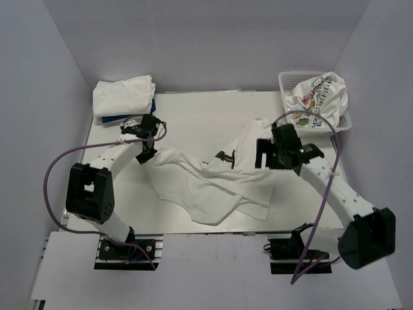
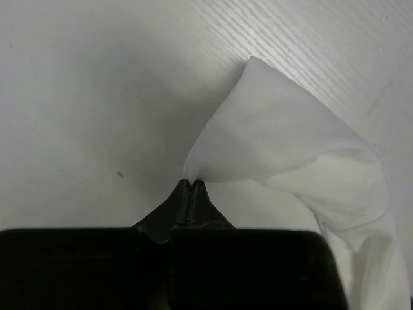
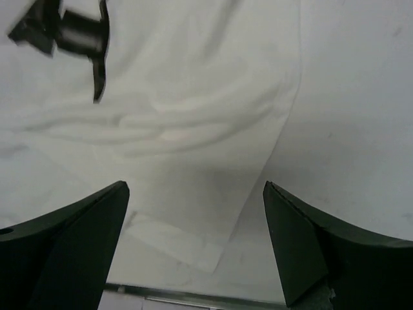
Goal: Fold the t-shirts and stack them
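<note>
At the back left sits the folded stack (image 1: 124,95), a white shirt on top. Your left gripper (image 2: 191,186) is pinched tight on a corner of the white t-shirt (image 1: 213,187), which lies crumpled mid-table (image 1: 193,110). Your right gripper (image 3: 195,188) hangs wide apart over the shirt's right part, holding nothing. This looks like the spreading step: next, take an opposite edge and pull the cloth flat. The printed t-shirt (image 1: 319,100) waits in the basket (image 1: 288,79).

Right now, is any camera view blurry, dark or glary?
Right wrist view: the black mark on the white t-shirt is smeared by blur. Left wrist view: the left claw is a dark silhouette, shirt corner sharp. Top view: even light, soft shadows, no glare.
</note>
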{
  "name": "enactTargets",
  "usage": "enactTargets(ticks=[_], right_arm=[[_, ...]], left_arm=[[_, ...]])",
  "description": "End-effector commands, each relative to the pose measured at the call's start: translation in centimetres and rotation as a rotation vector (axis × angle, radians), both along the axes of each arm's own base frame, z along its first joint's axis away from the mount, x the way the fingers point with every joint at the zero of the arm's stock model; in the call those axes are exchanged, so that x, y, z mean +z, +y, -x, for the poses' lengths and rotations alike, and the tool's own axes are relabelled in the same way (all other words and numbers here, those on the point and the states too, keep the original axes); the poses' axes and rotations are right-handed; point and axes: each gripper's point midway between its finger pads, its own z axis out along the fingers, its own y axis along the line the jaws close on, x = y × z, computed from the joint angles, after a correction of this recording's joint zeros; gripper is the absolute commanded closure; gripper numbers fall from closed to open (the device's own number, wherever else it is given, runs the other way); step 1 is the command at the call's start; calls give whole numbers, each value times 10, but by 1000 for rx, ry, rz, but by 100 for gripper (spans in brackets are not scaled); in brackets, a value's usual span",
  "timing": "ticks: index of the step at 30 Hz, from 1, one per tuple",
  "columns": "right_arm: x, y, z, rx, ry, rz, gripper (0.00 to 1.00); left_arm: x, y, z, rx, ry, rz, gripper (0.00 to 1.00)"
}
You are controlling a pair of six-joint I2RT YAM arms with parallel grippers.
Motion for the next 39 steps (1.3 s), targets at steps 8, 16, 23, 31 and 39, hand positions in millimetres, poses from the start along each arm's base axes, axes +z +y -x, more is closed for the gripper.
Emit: enactTargets(ticks=[8,16,23,31,39], right_arm=[[-84,0,129,-93,352,-210,10],[-100,9,111,-78,332,-226,29],[-107,9,100,-66,325,-199,48],[-94,8,85,-92,240,-209,100],[13,-1,17,-132,-173,-208,100]], left_arm=[[4,-16,15,-63,-99,116,100],[5,-17,22,-73,-103,118,100],[7,-16,24,-73,-112,120,100],[13,-17,23,-73,-122,123,100],[71,-5,1,-64,-251,64,100]])
